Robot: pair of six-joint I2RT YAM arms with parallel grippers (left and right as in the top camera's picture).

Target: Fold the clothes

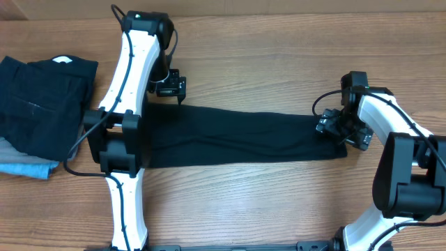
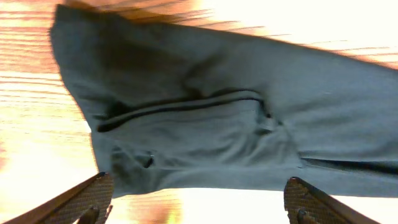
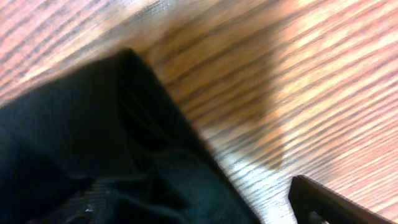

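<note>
- Leftmost, a stack of folded garments (image 1: pixel 42 104) sits at the edge of the wooden table (image 1: pixel 279 56). A dark navy piece lies on top of a light blue one (image 1: pixel 28 167), and a small white tag (image 1: pixel 63 60) shows at the stack's far edge.
- Next, the left arm (image 1: pixel 129 70) reaches across the table, passing over the left end of the cloth.
- The left gripper (image 1: pixel 169 87) is at the far left corner of the black T-shirt (image 1: pixel 237 136). In the left wrist view its two fingers (image 2: pixel 87 199) stand wide apart at the lower corners. Nothing is held between them, and the cloth lies flat on the wood ahead of them.
- In the middle, the black T-shirt lies on the table folded into one long, narrow band running left to right, with its edges fairly straight. The left wrist view shows a hem seam and a few soft creases near its end.
- At the band's right end, the right gripper (image 1: pixel 343 129) sits over the last bit of cloth.
- In the right wrist view only one finger (image 3: pixel 336 202) shows, far out in the lower right corner over bare wood, so the jaws stand apart. The other finger cannot be made out against the dark fabric. The shirt's corner lies flat, and no cloth is visibly pinched.
- Rightmost, the right arm (image 1: pixel 390 118) curves back toward the near edge.
</note>
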